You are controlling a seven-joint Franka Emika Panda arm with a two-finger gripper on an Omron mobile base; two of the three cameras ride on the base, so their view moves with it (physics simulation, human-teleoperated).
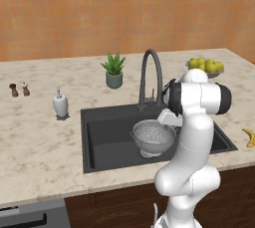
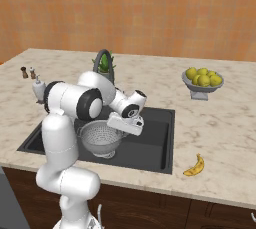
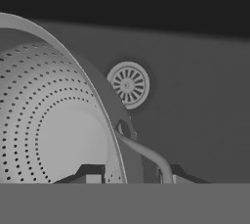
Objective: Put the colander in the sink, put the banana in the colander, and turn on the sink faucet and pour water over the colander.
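Inside sink (image 1: pixel 94 137) | colander (image 1: pixel 152 136) rim clamped between gripper (image 3: pixel 131 176) fingers

Rendered home kitchen: marble-look counter (image 1: pixel 35 147) across frame centre, dark sink (image 1: pixel 99 147) set in it with gooseneck faucet (image 1: pixel 151 72), orange wall (image 1: pixel 124 8) on top, wood cabinets (image 2: pixel 210 213) at bottom, fruit bowl (image 2: pixel 202 84) upper right, potted plant (image 1: pixel 114 70).

Colander in the sink, banana out on the counter.
You have the grey perforated colander (image 1: pixel 153 137) upright inside the dark sink (image 1: pixel 104 145), near its middle, with the silver drain (image 3: pixel 128 84) beside it. The arched dark faucet (image 1: pixel 151 75) stands at the sink's back edge. The yellow banana (image 2: pixel 194 166) lies near the counter's front edge, right of the sink.
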